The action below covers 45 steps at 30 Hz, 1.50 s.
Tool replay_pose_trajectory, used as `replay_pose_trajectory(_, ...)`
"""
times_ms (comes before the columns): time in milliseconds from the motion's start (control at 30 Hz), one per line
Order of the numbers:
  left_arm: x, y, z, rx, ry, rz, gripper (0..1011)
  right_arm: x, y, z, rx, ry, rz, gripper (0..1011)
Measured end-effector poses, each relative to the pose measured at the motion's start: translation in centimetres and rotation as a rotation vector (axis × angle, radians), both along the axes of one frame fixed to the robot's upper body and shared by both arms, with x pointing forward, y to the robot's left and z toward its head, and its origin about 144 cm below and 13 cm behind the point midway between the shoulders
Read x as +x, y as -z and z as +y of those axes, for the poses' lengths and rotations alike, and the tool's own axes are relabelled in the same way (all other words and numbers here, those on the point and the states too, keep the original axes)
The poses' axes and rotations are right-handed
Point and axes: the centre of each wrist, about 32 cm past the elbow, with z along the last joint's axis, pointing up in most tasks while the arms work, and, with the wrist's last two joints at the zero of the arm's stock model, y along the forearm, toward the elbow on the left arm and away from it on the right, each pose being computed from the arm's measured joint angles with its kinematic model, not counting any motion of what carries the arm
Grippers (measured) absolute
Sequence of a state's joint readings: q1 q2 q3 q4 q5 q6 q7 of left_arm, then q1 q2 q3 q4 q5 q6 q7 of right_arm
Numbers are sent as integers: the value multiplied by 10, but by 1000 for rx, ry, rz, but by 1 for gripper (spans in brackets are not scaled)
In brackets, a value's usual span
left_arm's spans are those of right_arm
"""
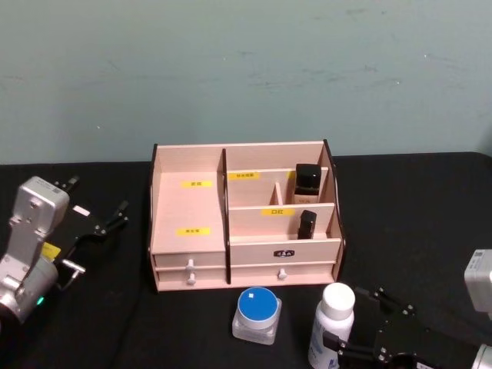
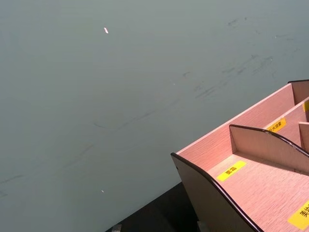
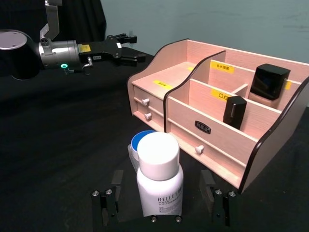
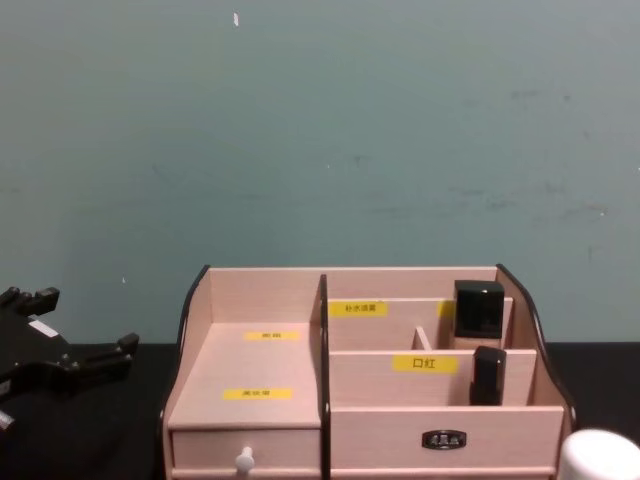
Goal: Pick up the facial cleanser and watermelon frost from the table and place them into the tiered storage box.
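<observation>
The facial cleanser (image 1: 334, 323), a white bottle with a white cap (image 3: 160, 180), stands on the black table in front of the tiered storage box (image 1: 192, 211). My right gripper (image 1: 358, 324) is open, its fingers (image 3: 110, 207) on either side of the bottle without touching it. The watermelon frost (image 1: 257, 311), a small clear jar with a blue lid (image 3: 136, 143), sits just left of the bottle. My left gripper (image 1: 96, 203) hangs open at the table's left, apart from the box (image 4: 255, 375); it also shows in the right wrist view (image 3: 126, 48).
The box (image 3: 203, 111) holds a black square bottle (image 1: 307, 179) in a back compartment and a black lipstick (image 1: 307, 224) one tier lower. Its left tiers (image 2: 260, 179) are bare. Three drawers with white knobs (image 1: 190, 266) face me. A grey-green wall stands behind.
</observation>
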<state>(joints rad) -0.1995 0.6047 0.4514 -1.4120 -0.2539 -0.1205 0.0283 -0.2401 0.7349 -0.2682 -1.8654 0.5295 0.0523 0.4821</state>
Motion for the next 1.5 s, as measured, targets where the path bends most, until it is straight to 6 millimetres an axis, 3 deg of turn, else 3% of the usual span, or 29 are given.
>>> replay_pose_trajectory(467,0,0,0,0,0,0,1010,14,17,7,11,-27,-8,1002)
replay_pose_trajectory(1100,0,0,0,0,0,0,1010,25,20,16,8,-56,-10,1002)
replay_pose_trajectory(1267,0,0,0,0,0,0,1010,24,21,16,9,-54,-10,924)
replay_pose_trajectory(1500,0,0,0,0,0,0,1010,24,21,16,11,-53,-11,733)
